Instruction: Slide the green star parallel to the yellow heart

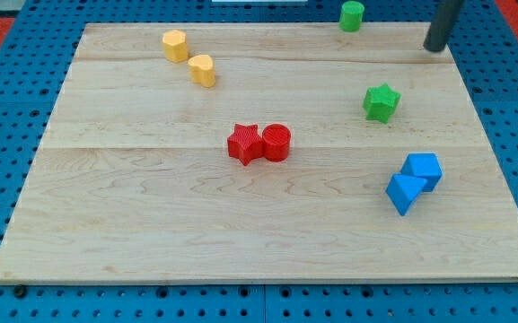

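The green star (381, 102) lies on the wooden board at the view's right, a little above mid-height. The yellow heart (203, 70) lies at the upper left, next to a yellow hexagon block (176, 45) above and left of it. My tip (435, 48) is at the view's top right, above and to the right of the green star, with a clear gap between them. It touches no block.
A green cylinder (352, 15) stands at the board's top edge, left of my tip. A red star (244, 144) and a red cylinder (276, 142) touch near the centre. Two blue blocks (423, 170) (405, 192) sit together at the lower right.
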Available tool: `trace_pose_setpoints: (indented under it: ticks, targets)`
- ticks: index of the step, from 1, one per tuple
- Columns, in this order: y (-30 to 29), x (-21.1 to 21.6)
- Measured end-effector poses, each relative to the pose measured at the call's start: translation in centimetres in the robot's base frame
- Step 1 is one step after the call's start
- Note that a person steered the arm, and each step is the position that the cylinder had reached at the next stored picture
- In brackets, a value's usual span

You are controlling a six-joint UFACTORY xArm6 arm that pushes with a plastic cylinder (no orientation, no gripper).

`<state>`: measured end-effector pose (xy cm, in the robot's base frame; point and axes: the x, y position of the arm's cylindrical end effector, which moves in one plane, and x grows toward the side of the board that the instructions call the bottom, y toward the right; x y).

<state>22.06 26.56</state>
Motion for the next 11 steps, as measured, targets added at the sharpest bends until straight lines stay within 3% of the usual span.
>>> trace_pose_setpoints:
  ticks: [1,2,3,5,6,7,8,9,10,11]
  targets:
    - [-1.1,-3.0]
    - [-1.1,-3.0]
    - [-4.9,-2.7]
    - [-9.3,5.9]
    - [-1.2,11.0]
    - [-0.3,20.4]
    - [-8.3,20.2]
    - [-13.7,13.8]
    - [-14.4,10.2]
    - [-14.6,15.3]
